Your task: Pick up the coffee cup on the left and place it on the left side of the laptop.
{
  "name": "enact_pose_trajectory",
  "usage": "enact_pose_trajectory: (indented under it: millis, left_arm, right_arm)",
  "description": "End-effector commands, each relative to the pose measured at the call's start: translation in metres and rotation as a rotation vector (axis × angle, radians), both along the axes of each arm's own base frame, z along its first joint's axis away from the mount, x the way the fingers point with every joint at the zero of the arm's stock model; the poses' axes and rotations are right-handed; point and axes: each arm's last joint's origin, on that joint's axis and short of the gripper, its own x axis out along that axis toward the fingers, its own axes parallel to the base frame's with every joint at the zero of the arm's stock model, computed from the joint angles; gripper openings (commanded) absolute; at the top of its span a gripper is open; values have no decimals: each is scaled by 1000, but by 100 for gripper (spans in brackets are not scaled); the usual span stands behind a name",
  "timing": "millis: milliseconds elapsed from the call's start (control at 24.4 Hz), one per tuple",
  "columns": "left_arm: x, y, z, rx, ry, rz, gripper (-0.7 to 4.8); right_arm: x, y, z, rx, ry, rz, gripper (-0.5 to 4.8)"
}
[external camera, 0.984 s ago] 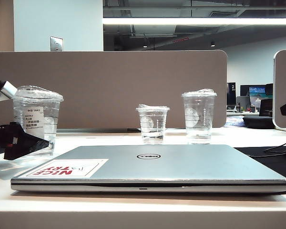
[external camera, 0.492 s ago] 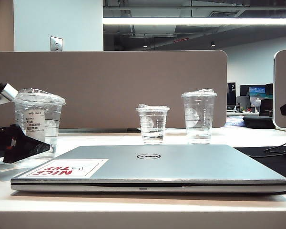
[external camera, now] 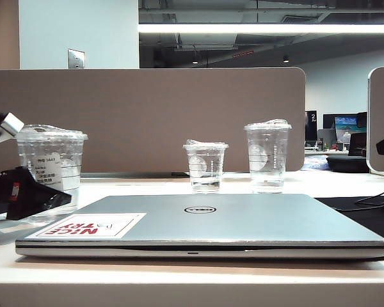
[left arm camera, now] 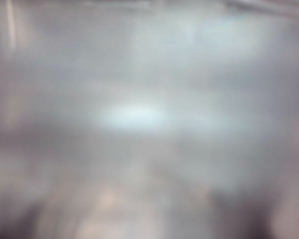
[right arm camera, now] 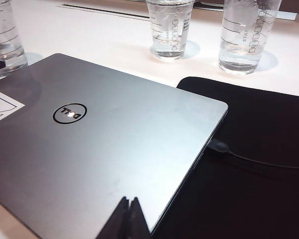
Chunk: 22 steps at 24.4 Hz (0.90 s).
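Observation:
The coffee cup (external camera: 51,169), clear with a lid and a white printed label, stands upright on the table just left of the laptop (external camera: 243,220), a closed silver Dell with a "NICE TRY" sticker. My left gripper (external camera: 61,192) is at the cup's lower part. One black finger (external camera: 35,195) crosses in front of the cup and the other is hidden. The left wrist view is a pale blur. In the right wrist view the cup (right arm camera: 5,40) stands by the laptop's (right arm camera: 114,144) far corner. My right gripper (right arm camera: 131,211) hangs shut over the laptop's near edge, holding nothing.
A short clear cup (external camera: 205,167) and a taller clear cup (external camera: 267,157) stand behind the laptop, in front of the grey partition (external camera: 147,115). A black mat (right arm camera: 259,149) with a thin cable (right arm camera: 254,160) lies to the laptop's right.
The coffee cup has come down a little and now stands level on the table. The left gripper's front finger sank with it. The right arm has not moved.

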Motion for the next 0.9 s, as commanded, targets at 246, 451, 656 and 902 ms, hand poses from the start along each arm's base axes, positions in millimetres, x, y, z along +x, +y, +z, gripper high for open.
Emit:
enact_pose_trajectory:
  millis: [246,451,656,902]
  left_arm:
    - [-21,13,-1,-37,8,53,473]
    - [-35,21,-3,-49,48,99,479]
    - [-65,29,5,-45,54,186,479]
    - [-97,36,37,-13,-108,322,-12]
  right_arm:
    - [0,0,0,4,-12,1,-5]
    - [0,0,0,4,-12,1,-5]
    - [0,0,1,7,-16,1,-5]
    - [-1,0,2,15,-33,1,-5]
